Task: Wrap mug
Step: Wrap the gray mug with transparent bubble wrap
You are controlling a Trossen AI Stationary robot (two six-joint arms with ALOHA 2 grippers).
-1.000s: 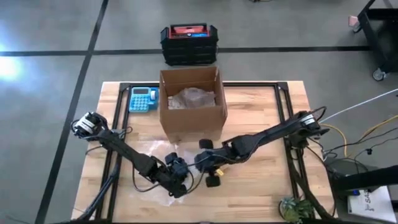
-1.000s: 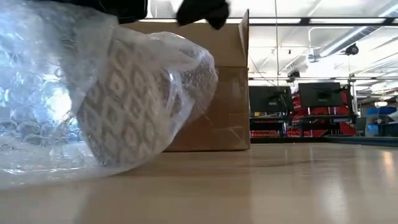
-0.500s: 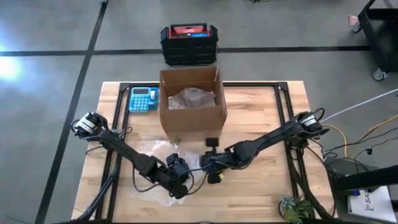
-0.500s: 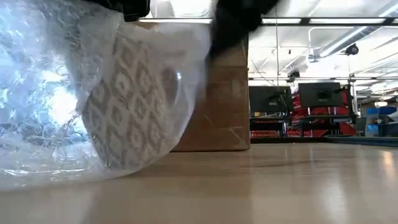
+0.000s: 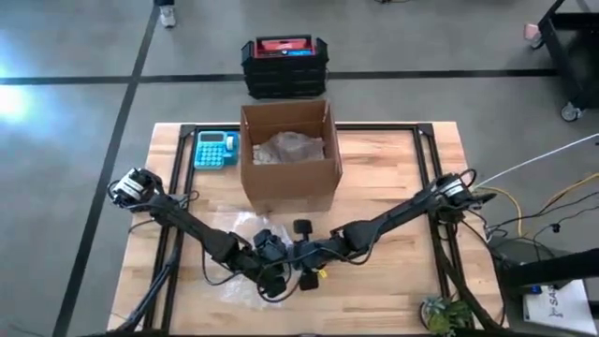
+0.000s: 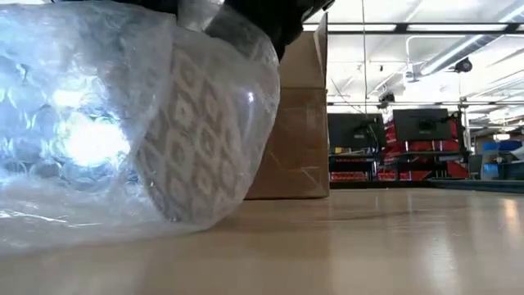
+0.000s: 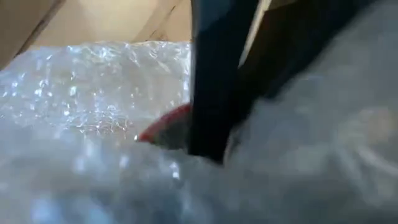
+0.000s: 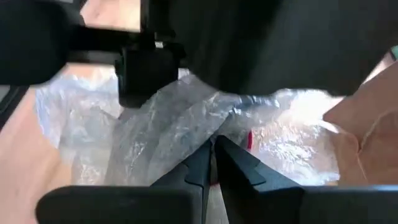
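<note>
A workshop hall: taped concrete floor [image 5: 75,112], a stacked tool case [image 5: 284,65], red racks [image 6: 426,160] under strip lights [image 6: 467,49].

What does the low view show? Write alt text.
A patterned mug wrapped in clear bubble wrap leans tilted on the wooden table, a dark robot tool above it. A cardboard box stands behind.

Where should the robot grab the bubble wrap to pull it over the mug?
Probably the loose edge of the bubble wrap, pinched from above. The mug leans tilted inside it, so its body is round and slippery through plastic, while the thin sheet folds flat between fingers. The right gripper looks pinched on a fold already; the left gripper is beside the bundle.
</note>
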